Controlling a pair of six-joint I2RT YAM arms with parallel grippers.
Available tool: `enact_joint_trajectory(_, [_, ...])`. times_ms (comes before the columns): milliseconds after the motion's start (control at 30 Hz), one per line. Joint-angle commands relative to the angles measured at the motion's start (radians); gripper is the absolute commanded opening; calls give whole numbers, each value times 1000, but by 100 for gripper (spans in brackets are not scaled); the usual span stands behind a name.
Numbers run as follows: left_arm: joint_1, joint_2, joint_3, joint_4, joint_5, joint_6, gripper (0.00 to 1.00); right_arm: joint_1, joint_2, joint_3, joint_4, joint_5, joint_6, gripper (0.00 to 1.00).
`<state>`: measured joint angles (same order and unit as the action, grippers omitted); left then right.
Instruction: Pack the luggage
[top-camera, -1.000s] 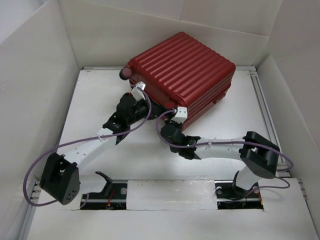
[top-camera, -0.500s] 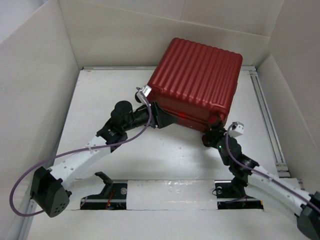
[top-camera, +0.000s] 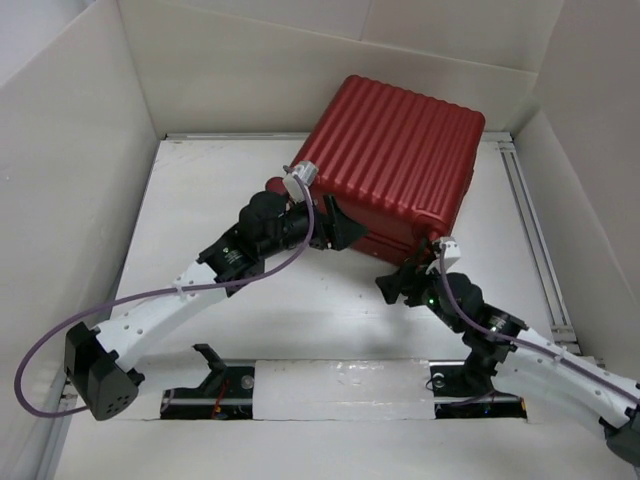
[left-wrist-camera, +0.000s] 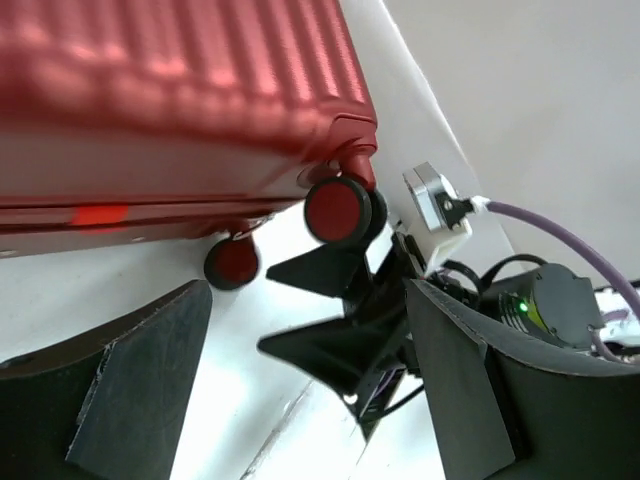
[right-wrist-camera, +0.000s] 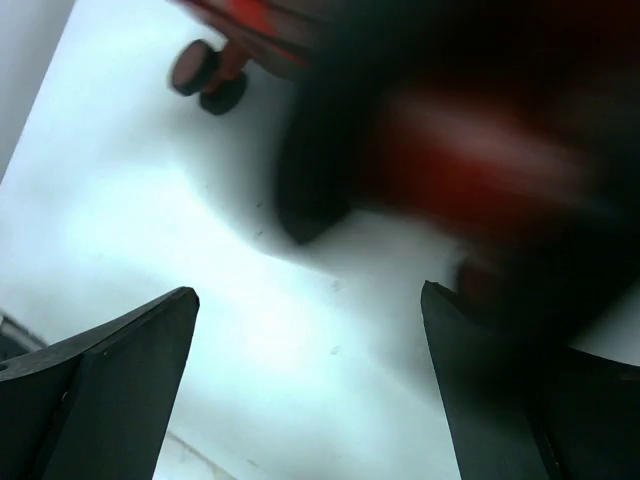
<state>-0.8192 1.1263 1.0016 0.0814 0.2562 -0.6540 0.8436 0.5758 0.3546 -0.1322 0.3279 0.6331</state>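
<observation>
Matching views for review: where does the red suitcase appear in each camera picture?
Top external: the luggage sits upper centre-right.
Left wrist: luggage fills the upper left.
Right wrist: luggage is a red blur, upper right.
Shared landmark: the white table beneath it, in all three.

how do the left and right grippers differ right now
The left gripper is beside the near side of the luggage and points right. The right gripper is nearer the arm bases, off the luggage's near right corner, and points left. Both are open and hold nothing.
</observation>
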Motion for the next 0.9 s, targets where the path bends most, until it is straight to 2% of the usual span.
enact_joint_trajectory(0, [-3,3,34,-25,43,33,76,84,45,38,128,-21,-73,100])
enact_joint_trajectory(67, [-86,41,58,-69,2,80,74,97,21,18,105,97,-44,98])
enact_joint_trajectory(100, [-115,58,84,-81,-33,99,76,97,7,18,29,137,0,97])
enact_joint_trajectory(133, [-153,96,98,-100,-34,125,78,97,-10,39,-40,236,54,97])
enact_joint_trajectory(200, [-179,133,121,-100,-8,138,79,97,-66,66,-241,324,120,97])
enact_joint_trajectory(267, [-214,167,131,-89,-8,139,81,97,-120,89,-293,356,146,97])
enact_joint_trajectory(333, [-235,193,153,-89,-18,148,82,97,-223,99,-224,291,47,94])
enact_joint_trajectory(400, [-235,236,163,-89,-18,148,82,97,-286,151,-248,264,34,94])
enact_joint_trajectory(433, [-235,236,163,-74,-18,148,82,97,-325,182,-292,295,34,93])
enact_joint_trajectory(467, [-235,248,163,-57,-18,133,82,97,-326,216,-414,333,78,93])
enact_joint_trajectory(500, [-235,259,163,-39,-18,119,82,97,-326,278,-479,429,101,93])
enact_joint_trajectory(567, [-235,285,167,3,3,107,82,97,-311,337,-638,518,173,91])
enact_joint_trajectory(633, [-235,347,213,15,23,97,82,97,-288,407,-725,600,226,88])
enact_joint_trajectory(733, [-235,420,249,53,44,74,81,97,-287,434,-725,635,212,67])
enact_joint_trajectory(767, [-235,438,264,64,44,74,81,97,-287,443,-712,635,200,50])
enact_joint_trajectory(800, [-235,458,303,76,67,65,80,97,-287,443,-699,635,182,36])
enact_joint_trajectory(833, [-235,480,325,77,81,65,80,97,-287,443,-699,635,181,27])
enact_joint_trajectory(867, [-235,527,350,77,93,53,79,97,-287,443,-699,635,169,22])
